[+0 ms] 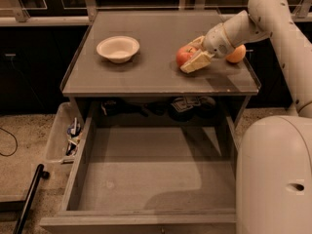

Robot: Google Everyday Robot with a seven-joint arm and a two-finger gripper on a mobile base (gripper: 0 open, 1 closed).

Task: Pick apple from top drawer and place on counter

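Note:
The red apple (183, 55) is on the counter (146, 23) at its right side, low against the surface. My gripper (189, 56) comes in from the right and is opening around the apple, with one pale finger (196, 63) in front of it and the other behind. The top drawer (146, 174) is pulled fully open below the counter, and its flat bottom is bare.
A white bowl (118, 48) stands on the counter's left half. An orange fruit (237, 54) lies behind my wrist at the right edge. A clear plastic bin (61, 135) of clutter sits left of the drawer. My white base (275, 174) fills the lower right.

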